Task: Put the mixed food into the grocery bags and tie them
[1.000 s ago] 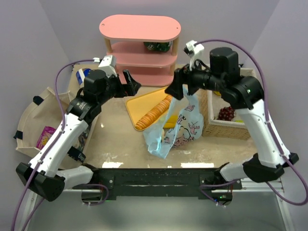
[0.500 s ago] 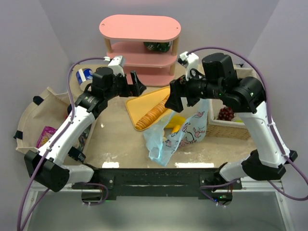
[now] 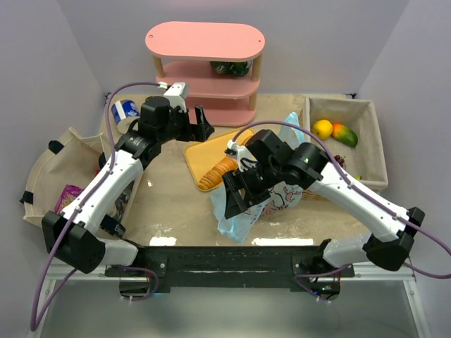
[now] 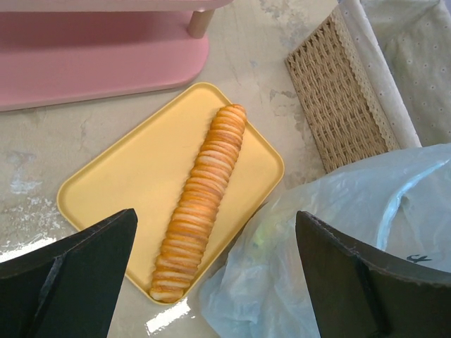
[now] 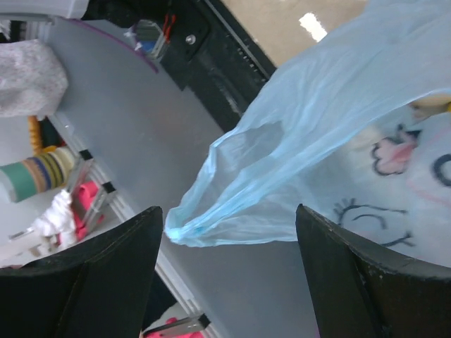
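Right gripper [image 5: 225,211]: fingers spread wide, nothing pinched. Bag [image 5: 331,120] film runs between them, and its twisted handle [image 5: 211,218] ends just beside one finger. Cartoon prints show on the bag's side, past the other finger. Something yellow shows through the film; cannot tell what.

Step, as I read it: working the handle, either for tying or for opening the mouth; cannot tell which. Fruit [image 3: 323,128] lies in the basket [image 3: 373,141], well right of this gripper, and a purple packet [image 3: 67,198] lies far left, so packing looks unfinished. Next move calls for closing squarely on the handle. The film is thin and slack, likely to slip off a finger.

Left gripper [image 4: 215,215]: spread, empty, above the tray [image 4: 120,183]. Loaf [image 4: 204,211] lies below, between the fingers. Bag edge sits beside one finger, basket corner beyond it.

Desk [image 3: 165,201]: beige, mottled, pale scuffs, glossy spots. Pink shelf [image 3: 204,42] beyond the left gripper, can [image 3: 125,109] to its left. Lilac walls close in on three sides.
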Controlling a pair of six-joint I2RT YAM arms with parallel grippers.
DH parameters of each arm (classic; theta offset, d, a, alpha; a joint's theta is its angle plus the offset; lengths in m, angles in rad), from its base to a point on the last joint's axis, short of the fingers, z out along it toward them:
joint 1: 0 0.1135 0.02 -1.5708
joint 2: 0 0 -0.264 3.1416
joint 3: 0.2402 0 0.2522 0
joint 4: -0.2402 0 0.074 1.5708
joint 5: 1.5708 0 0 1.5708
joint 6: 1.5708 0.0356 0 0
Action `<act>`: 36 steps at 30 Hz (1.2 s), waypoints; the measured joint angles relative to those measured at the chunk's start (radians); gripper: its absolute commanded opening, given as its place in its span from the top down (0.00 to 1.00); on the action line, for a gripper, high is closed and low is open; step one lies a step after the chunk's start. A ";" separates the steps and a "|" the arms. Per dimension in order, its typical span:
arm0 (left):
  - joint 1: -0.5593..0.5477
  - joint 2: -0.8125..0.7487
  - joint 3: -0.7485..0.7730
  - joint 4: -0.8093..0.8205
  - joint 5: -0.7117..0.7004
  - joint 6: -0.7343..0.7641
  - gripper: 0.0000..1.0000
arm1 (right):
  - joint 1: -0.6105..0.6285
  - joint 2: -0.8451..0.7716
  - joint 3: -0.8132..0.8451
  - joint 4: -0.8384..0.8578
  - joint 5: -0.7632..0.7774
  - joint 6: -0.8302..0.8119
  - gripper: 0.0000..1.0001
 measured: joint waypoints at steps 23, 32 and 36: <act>0.001 0.039 0.051 -0.051 0.027 0.081 0.00 | 0.084 -0.034 -0.167 0.150 0.186 0.381 0.53; 0.002 0.029 0.078 -0.088 0.035 0.088 0.00 | 0.094 -0.011 -0.095 0.100 0.196 0.391 1.00; 0.006 0.029 0.122 -0.083 0.064 0.090 0.00 | 0.091 0.028 0.098 0.037 0.230 0.387 1.00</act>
